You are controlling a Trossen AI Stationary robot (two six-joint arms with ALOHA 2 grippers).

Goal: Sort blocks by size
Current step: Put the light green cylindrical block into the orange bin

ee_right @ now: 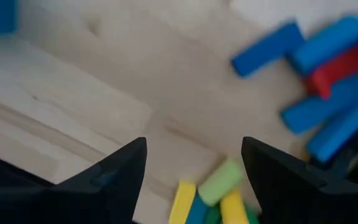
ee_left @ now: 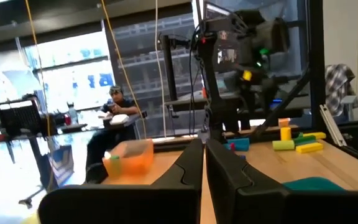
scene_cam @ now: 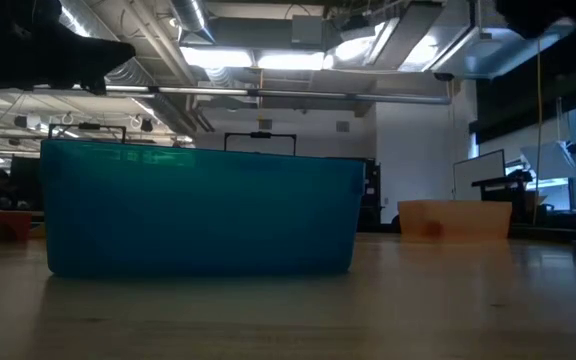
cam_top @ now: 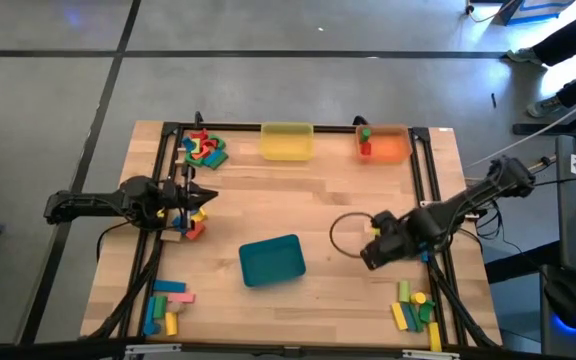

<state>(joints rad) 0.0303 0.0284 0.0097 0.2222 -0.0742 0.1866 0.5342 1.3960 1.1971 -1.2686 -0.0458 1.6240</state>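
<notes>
The wooden table (cam_top: 298,200) is carrying three trays: the teal tray (cam_top: 272,260) near its middle, the yellow tray (cam_top: 287,141) and the orange tray (cam_top: 386,145) along the far edge, the orange one already holding a few small pieces. The blocks are lying in three loose heaps near the corners, at roughly 10, 8 and 4 o'clock from the teal tray, plus a small cluster (cam_top: 193,222) at 9 o'clock and another heap by the right arm. The right gripper (cam_top: 376,250) is hovering at 3 o'clock from the teal tray with its jaws standing wide apart, and the nearest heap (cam_top: 415,308) is lying toward 5 o'clock of it, close by; in the right wrist view a yellow bar (ee_right: 183,200) and a green cylinder (ee_right: 220,180) are sitting between the fingers, long axes running roughly along the approach. The left gripper (cam_top: 196,195) is waiting over the 9 o'clock cluster, its jaws pressed together on nothing visible. The right arm is judged nearer its pick.
</notes>
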